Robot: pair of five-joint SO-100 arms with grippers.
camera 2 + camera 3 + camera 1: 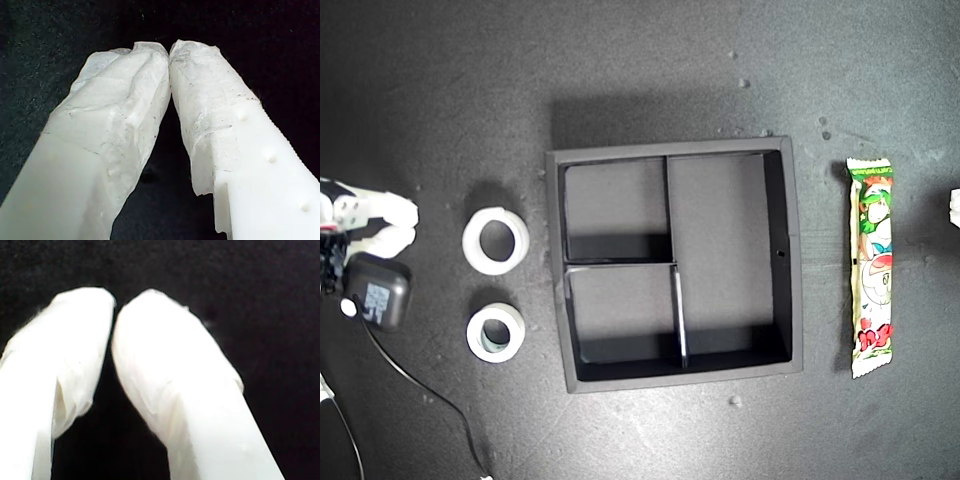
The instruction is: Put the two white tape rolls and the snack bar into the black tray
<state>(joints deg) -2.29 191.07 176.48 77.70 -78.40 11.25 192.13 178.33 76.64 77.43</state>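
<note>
Jaws of my first gripper are pressed together at the tips with nothing between them, only dark mat behind; my second gripper is likewise closed and empty. Neither wrist view shows any of the task's things, so I cannot tell which arm is which in the exterior view.

An arm sits at the exterior view's left edge, just beside the larger white tape roll, with the smaller white tape roll close below it. Both rolls lie flat, apart from each other, between that arm and the black tray. That arm is my likely choice for the rolls.

The tray's three compartments, two small and one long, hold nothing.

Beyond the tray, toward the exterior view's right, the snack bar lies flat, its long axis parallel to the tray's near wall and to the long compartment. A white sliver, perhaps the other arm, shows at that edge.
</note>
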